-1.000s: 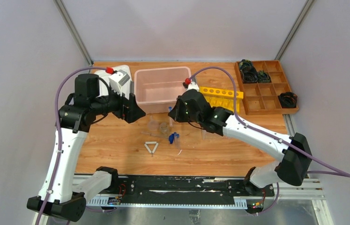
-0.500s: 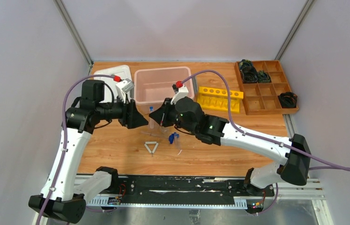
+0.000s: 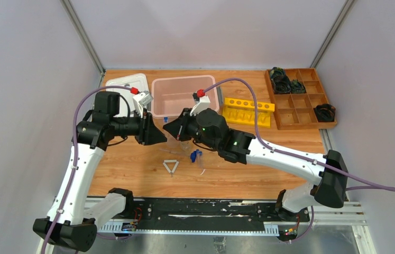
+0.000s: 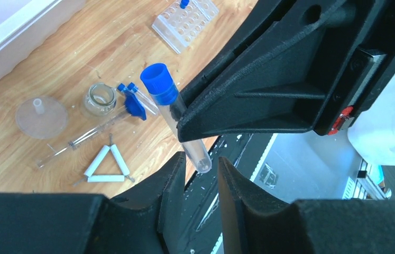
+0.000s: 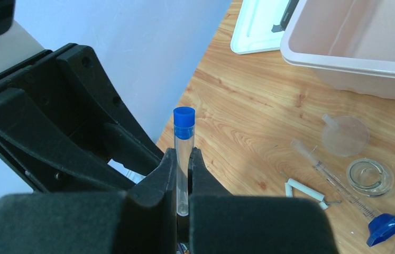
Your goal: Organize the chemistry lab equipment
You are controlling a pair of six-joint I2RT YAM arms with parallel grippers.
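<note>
item: capped tube (image 5: 184, 138), clear, blue cap.
location: in the air above the worktop (image 3: 126, 174), just in front of the pink tub (image 3: 184, 87), between the two arms.
right hand (image 5: 183, 159): clamped on the tube's middle, cap sticking out past the fingertips.
left hand (image 4: 201, 168): fingers narrowly apart, one on either side of the tube's rounded bottom end, with a sliver of gap on each side.
key relation: the tube's long axis slants, bottom end into the left hand's gap, cap end away. a handover to the left looks likely.
</note>
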